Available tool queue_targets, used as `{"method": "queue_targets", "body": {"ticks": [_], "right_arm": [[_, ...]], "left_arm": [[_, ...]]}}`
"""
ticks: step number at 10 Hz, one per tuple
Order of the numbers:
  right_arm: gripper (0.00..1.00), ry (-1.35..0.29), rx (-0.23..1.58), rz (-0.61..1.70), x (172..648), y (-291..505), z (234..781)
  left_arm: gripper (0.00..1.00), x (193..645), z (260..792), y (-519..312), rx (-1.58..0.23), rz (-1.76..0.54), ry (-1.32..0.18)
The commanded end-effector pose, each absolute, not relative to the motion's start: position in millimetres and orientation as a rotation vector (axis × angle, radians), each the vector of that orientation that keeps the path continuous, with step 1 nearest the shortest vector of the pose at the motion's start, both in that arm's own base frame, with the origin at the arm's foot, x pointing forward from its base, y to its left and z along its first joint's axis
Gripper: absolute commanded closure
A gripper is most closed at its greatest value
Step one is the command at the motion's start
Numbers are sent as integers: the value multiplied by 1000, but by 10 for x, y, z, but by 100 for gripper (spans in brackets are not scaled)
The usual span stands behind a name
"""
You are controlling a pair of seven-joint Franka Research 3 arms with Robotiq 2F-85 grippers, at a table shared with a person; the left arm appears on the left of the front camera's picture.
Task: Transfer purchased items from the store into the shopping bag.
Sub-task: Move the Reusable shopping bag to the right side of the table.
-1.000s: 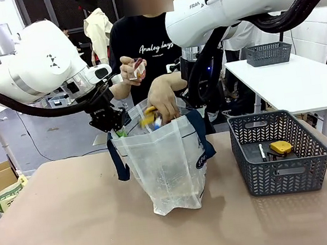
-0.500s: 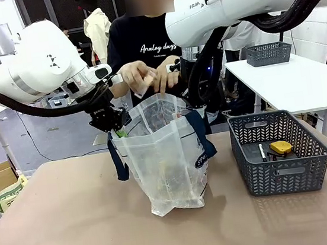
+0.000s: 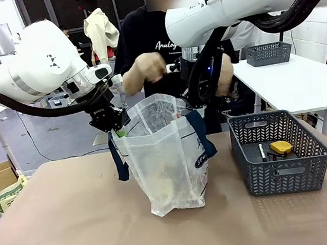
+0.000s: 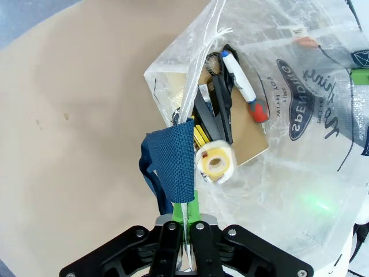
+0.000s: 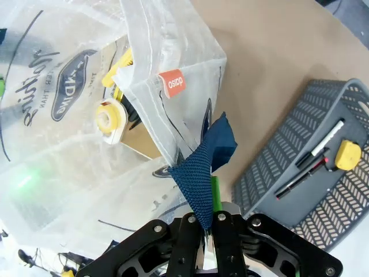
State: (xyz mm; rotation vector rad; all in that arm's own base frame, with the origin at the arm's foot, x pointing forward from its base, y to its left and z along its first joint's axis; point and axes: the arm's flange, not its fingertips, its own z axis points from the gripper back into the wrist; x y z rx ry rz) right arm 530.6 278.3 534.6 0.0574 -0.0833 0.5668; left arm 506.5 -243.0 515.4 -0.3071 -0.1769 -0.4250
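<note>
Honestly, purchased items (image 3: 164,185) blurry inside shopping bag (image 3: 166,146) front-on; handles clamped by left gripper (image 3: 117,130), right gripper (image 3: 192,106); person's hands (image 3: 145,71) now withdrawn above.

Your right gripper (image 5: 209,231) pinches navy strap (image 5: 202,167) of shopping bag (image 5: 69,190); tape roll (image 5: 109,120) inside bag; grey basket (image 5: 259,179) beside bag holds 2 pens (image 5: 319,144).

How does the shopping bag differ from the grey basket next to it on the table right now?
The shopping bag is soft, translucent white plastic with navy handles; the basket is rigid, dark grey and perforated. The left gripper and right gripper, both shut, hold the bag's rim open; the basket stands untouched. The bag holds a tape roll and a marker; the basket, a yellow item and pens. Both sit on the table.
</note>
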Motion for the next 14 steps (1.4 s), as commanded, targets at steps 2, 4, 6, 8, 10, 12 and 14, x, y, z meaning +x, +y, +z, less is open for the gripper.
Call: {"method": "queue_targets", "body": {"ticks": [2,4,6,8,10,12,14], "right_arm": [[100,-81,59,561,5304,2780,5338],[100,-81,59,561,5304,2780,5338],[100,-81,59,561,5304,2780,5338],[100,-81,59,561,5304,2780,5338],[100,-81,59,561,5304,2780,5338],[100,-81,59,561,5304,2780,5338],[100,-81,59,561,5304,2780,5338]], "left_arm": [[100,5044,5141,-2419,-306,-413,-186],[100,5044,5141,-2419,-306,-413,-186],[100,5044,5141,-2419,-306,-413,-186],[100,5044,5141,-2419,-306,-413,-186],[100,5044,5141,-2419,-306,-413,-186],[100,5044,5141,-2419,-306,-413,-186],[100,5044,5141,-2419,-306,-413,-186]]}}
